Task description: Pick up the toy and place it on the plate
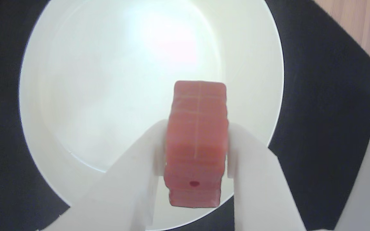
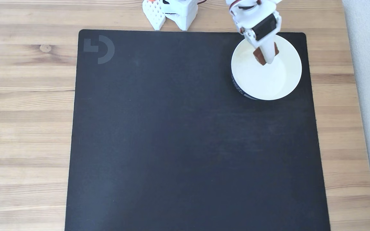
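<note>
Step in hand: placing. Gripper clamped on toy, white fingers pressing both flat faces, thin edge with dark hole facing wrist camera. Toy held over plate, inside rim; whether touching plate floor, cannot tell. Fixed view: gripper with toy over plate, toward its upper part.

Next move, by judgement: lower a little, spread fingers, retract straight up.

Surroundings: black mat on wooden table. Nothing blocks release.

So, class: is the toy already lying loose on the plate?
No, the gripper holds the toy clamped above the plate.
</note>
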{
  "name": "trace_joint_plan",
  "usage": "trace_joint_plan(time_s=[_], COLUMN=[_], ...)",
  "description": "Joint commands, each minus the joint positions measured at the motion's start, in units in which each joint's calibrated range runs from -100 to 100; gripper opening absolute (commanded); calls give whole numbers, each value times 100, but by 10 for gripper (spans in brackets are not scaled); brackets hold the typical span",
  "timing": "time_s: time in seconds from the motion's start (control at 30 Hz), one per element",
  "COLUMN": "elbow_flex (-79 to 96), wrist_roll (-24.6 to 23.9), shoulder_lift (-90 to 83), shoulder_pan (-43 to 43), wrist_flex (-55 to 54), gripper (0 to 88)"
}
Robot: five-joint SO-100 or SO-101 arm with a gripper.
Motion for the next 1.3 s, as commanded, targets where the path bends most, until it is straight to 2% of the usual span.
trace_joint_plan(time_s=[0.0, 0.27, 0.47, 0.8, 1.0, 1.13, 1.27], elbow_flex=[107, 107, 252, 351, 270, 360, 495], wrist_roll=[-10, -10, -10, -10, -10, 21, 42], shoulder_lift=[-243, -252, -252, -260, -327, -1035, -1894], shoulder_pan=[8, 16, 16, 16, 250, 752, 1513], wrist_flex=[-52, -9, -1, -9, -18, -9, -18], gripper=[27, 32, 166, 173, 154, 17, 23])
